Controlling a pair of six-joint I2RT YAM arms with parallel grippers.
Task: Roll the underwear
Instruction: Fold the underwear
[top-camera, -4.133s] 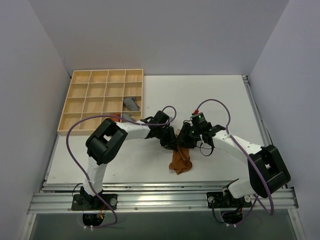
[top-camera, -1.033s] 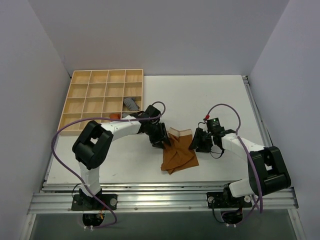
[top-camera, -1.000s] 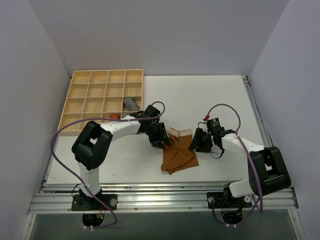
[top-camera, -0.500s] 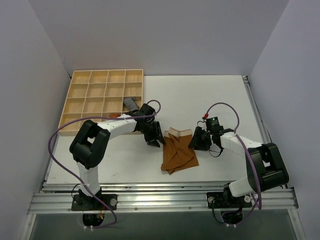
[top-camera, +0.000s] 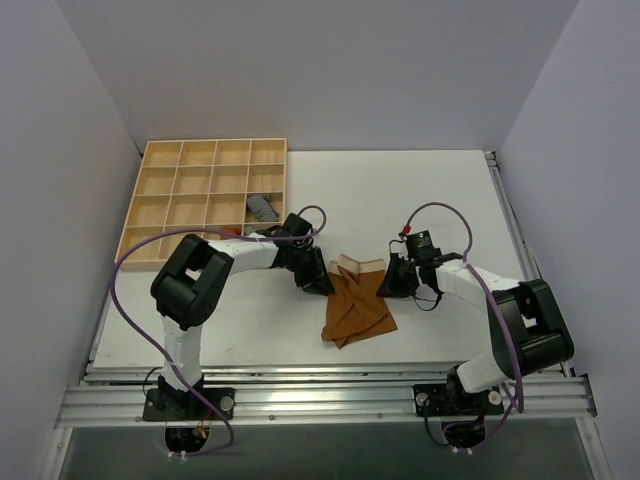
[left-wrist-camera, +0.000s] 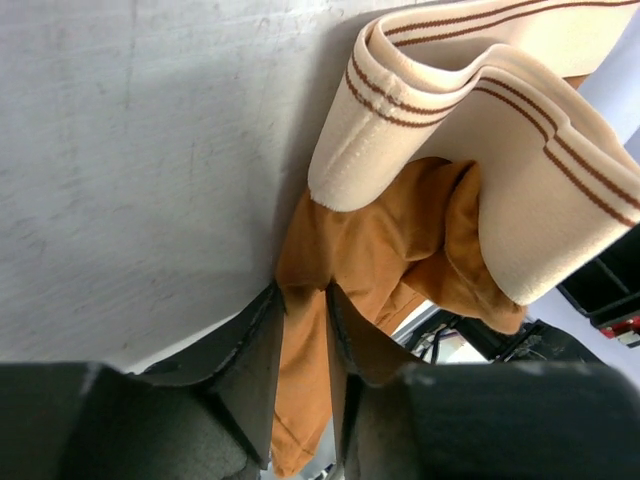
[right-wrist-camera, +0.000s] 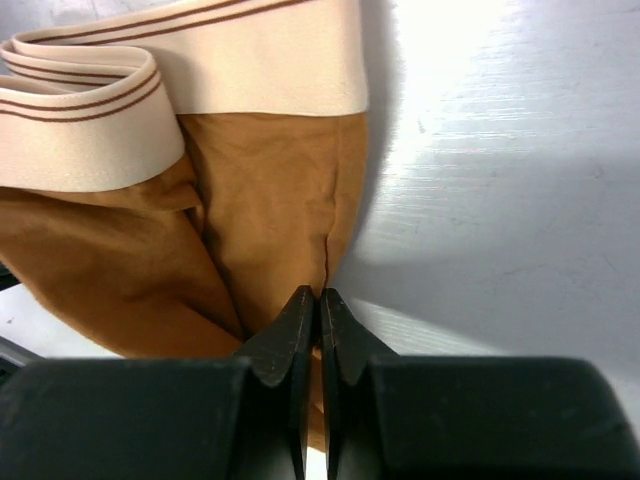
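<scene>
Caramel-brown cloth marks the underwear (top-camera: 358, 305), which lies crumpled on the white table (top-camera: 420, 190) between the two grippers, its pale band (top-camera: 362, 265) at the far end. The overhead view alone shows the whole layout. Both arms reach forward from their bases and fold inward at the elbows, with their wrists low over the table. The left gripper (top-camera: 322, 284) is at the garment's left edge and the right gripper (top-camera: 388, 283) at its right edge, facing each other across it. Far to the left sits a wooden tray (top-camera: 190, 180) with a grey rolled cloth (top-camera: 262, 207) in one compartment of its right-hand column. From above, neither pair of jaws can be made out. The left wrist view shows that gripper's dark fingers (left-wrist-camera: 250, 350) drawn close, with a fold of the brown fabric pinched between them. Beyond them the striped band stands up in a loose double loop, which looks flat from overhead. The right wrist view shows that gripper's two fingertips (right-wrist-camera: 300, 315) pressed together with no gap, right at the brown cloth's edge below the band. Whether any fabric is caught between them cannot be told.
</scene>
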